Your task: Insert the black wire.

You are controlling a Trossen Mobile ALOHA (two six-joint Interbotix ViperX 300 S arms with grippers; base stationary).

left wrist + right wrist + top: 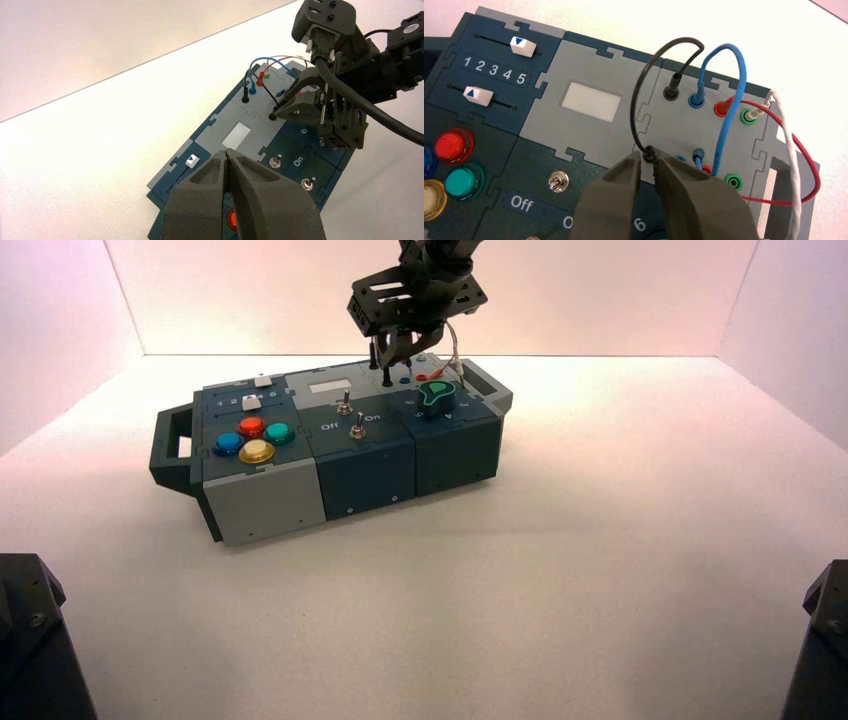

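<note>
The black wire (636,100) loops up from its far plug (672,90), which stands in a black socket on the box's grey wire panel (659,125). My right gripper (648,159) is shut on the wire's other plug, with the fingertips pinching it just over the panel's nearer row, beside a blue plug (698,156). Whether that tip sits in a socket is hidden by the fingers. From the left wrist view the same grip shows at the right gripper (274,115). My left gripper (227,152) hangs shut and empty away from the box.
A blue wire (729,100), a red wire (794,130) and a white lead (791,165) arch over the same panel. Two white sliders (523,45), coloured buttons (453,144), toggle switches (556,181) and a green knob (437,393) fill the rest of the box (270,500).
</note>
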